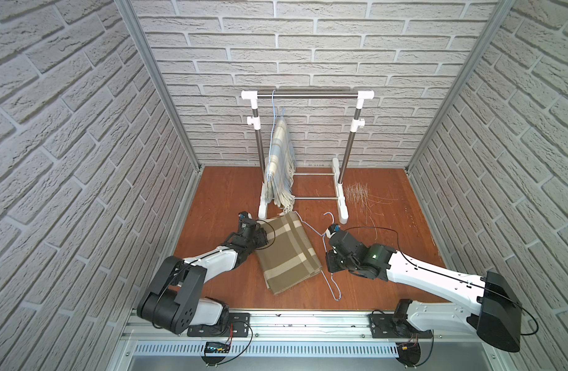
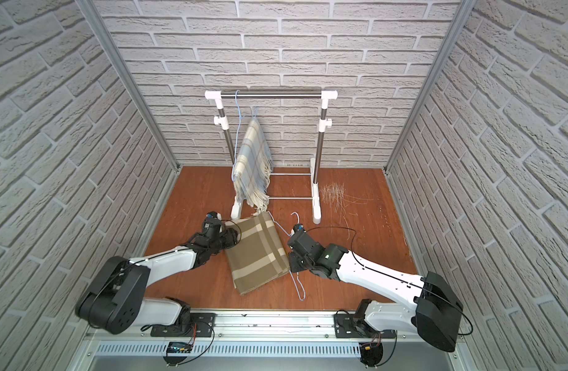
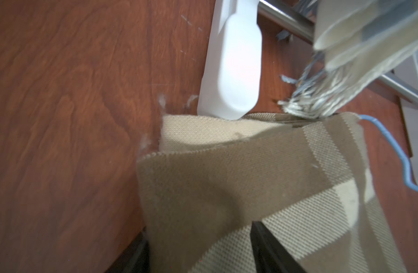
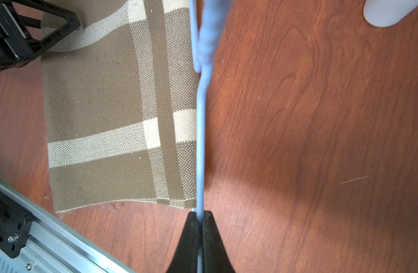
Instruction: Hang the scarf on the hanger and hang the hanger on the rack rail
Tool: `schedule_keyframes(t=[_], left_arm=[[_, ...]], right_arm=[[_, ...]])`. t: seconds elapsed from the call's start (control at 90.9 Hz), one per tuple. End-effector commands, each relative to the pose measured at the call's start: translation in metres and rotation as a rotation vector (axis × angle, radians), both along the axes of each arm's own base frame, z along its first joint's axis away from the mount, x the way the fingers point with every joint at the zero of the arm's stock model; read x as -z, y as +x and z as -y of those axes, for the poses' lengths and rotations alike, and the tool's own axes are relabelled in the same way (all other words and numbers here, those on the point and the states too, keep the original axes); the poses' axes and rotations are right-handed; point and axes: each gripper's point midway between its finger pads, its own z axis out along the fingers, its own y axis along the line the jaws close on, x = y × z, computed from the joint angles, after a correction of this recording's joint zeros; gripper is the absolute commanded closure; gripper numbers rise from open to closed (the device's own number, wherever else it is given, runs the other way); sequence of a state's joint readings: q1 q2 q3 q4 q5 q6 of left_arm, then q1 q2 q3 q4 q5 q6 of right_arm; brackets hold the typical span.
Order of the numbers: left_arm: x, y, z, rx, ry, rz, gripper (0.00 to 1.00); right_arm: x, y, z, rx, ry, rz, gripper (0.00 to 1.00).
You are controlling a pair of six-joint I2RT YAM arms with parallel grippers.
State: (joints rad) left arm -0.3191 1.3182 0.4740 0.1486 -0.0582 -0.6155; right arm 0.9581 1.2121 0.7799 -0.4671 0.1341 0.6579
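A: Left gripper [image 3: 199, 238] first. State?
B: Jaws stand well apart. One black finger [image 3: 262, 245] lies on top of the tan plaid scarf [image 1: 287, 250]. The other sits just off the cloth's edge, over bare wood. Cloth runs between them, and I see no pinch.
A: Right gripper [image 4: 199, 214]?
B: Clamped tight on the blue wire hanger [image 4: 200, 141]. The wire comes straight out from between the tips.
A: Arm poses?
B: Left arm reaches low and forward, with its wrist at the scarf's far left corner, close to the rack's white foot [image 3: 231, 71]. Right arm stretches low from its base toward the middle, wrist bent down over the scarf's right edge.
A: Where's the scarf?
B: Folded, flat on the wooden table [image 1: 388, 241], between the two grippers and just in front of the rack [image 1: 308, 95]. The top layer near the left gripper is raised a little. The hanger runs along the scarf's right edge, touching it, with its hook toward the rack. Cannot tell whether the wire passes inside the fold.
A: Anything in the way?
B: A second scarf [image 1: 281, 160], pale blue and cream with fringe, hangs from the rack's bar. Its fringe touches the tan scarf's far corner. There are scratches [image 1: 356, 192] on the table beside the rack's right foot.
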Motion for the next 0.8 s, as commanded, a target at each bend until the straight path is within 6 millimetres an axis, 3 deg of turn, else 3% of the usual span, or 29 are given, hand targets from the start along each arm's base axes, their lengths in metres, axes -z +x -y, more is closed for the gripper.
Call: schedule_keyframes(t=[0.0,0.165,0.341,0.704,0.792], left_arm=[[-0.031,-0.014,-0.003,-0.043,-0.029,0.017,0.33],[-0.034,-0.075,0.004,-0.093,-0.072,-0.077,0.35],[-0.014,-0.131,0.017,-0.110,-0.126,-0.153,0.36],[-0.016,-0.184,0.059,0.023,-0.133,-0.187,0.37],[-0.014,-0.185,0.064,0.021,-0.151,-0.170,0.38]], right_arm=[[-0.007,0.004,-0.002,0.005,0.021,0.025,0.97],[-0.006,0.006,-0.005,-0.002,0.013,0.023,0.97],[-0.004,0.008,-0.012,-0.014,0.013,0.012,0.97],[-0.005,0.011,-0.017,-0.017,0.018,0.005,0.97],[-0.004,0.011,-0.018,-0.014,0.020,0.002,0.97]])
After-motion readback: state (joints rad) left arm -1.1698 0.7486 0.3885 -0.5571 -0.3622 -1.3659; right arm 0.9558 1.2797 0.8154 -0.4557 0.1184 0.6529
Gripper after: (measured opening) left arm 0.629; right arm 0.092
